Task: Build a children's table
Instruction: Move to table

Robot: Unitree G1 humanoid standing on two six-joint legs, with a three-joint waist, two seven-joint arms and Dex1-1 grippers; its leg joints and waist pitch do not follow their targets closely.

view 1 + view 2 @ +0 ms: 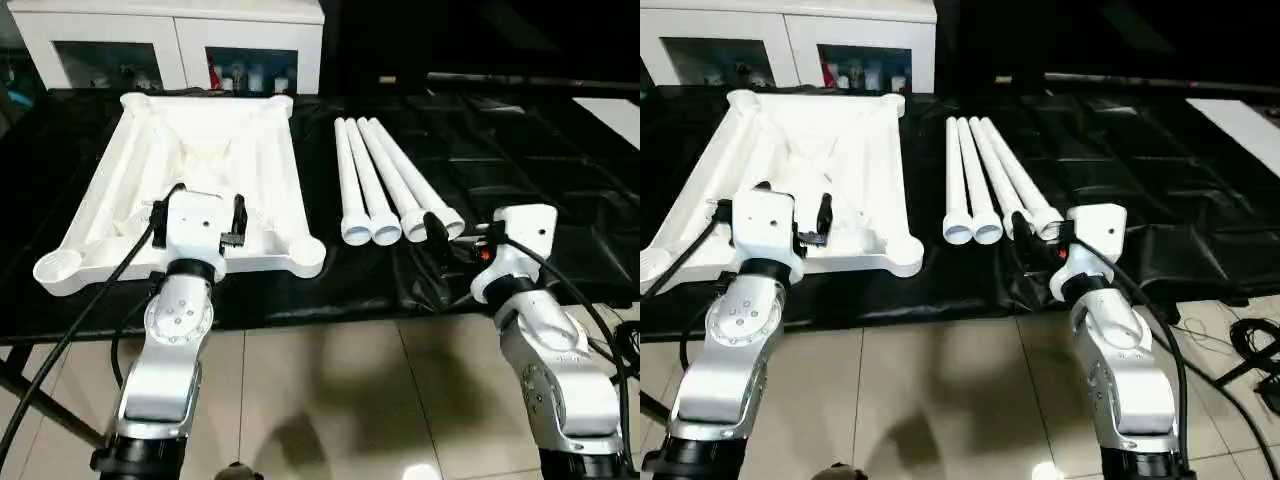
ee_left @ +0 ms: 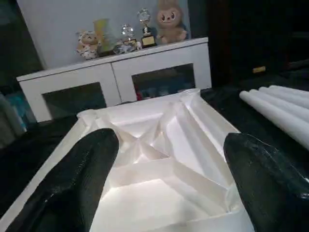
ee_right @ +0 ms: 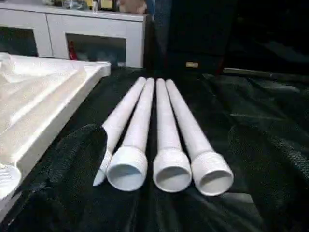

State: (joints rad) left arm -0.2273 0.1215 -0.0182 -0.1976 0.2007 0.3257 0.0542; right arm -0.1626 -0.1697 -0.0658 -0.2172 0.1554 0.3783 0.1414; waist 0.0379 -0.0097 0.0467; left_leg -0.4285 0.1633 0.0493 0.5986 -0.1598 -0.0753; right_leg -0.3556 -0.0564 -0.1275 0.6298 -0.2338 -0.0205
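Up close, my left gripper (image 2: pixel 164 193) gapes empty over the tabletop (image 1: pixel 215 150) ribs; my right gripper (image 3: pixel 178 179), spread wide, faces four legs' (image 3: pixel 166 116) threaded mouths at twelve o'clock.

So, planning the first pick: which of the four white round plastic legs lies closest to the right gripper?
The outermost white plastic leg, farthest from the ribbed white tabletop; its threaded end sits at the open right gripper.

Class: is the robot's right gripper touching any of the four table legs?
Apart. In the right wrist view, the right gripper is open, with black cover showing between its fingers and the legs.
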